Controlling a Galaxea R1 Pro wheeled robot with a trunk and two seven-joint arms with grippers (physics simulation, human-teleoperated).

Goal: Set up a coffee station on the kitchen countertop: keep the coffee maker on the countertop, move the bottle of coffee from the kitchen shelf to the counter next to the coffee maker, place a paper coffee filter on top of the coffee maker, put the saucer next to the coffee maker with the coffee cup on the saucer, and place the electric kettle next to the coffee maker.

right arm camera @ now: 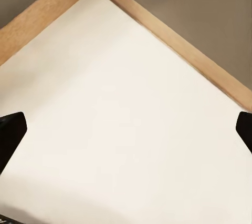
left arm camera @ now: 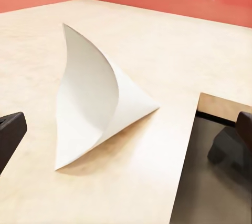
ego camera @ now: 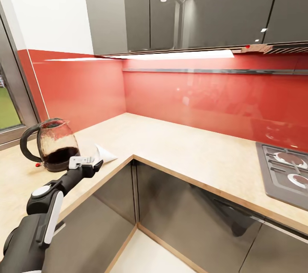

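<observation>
Left wrist view: left gripper (left arm camera: 126, 134) spread wide before paper filter (left arm camera: 97, 100) on counter (left arm camera: 173, 40). Risk: thin cone crumples/slides w/ off-centre pinch. Right gripper (right arm camera: 126, 134) apart too.

Head view: you look forward and down over the left arm into the corner of the countertop (ego camera: 179, 145). Left wrist view: you look along the wide-apart jaws, close on the paper filter (left arm camera: 97, 103) ahead between them; both views share it (ego camera: 104, 153). Right wrist view: you face down, jaws apart, on pale floor (right arm camera: 121, 124).
</observation>
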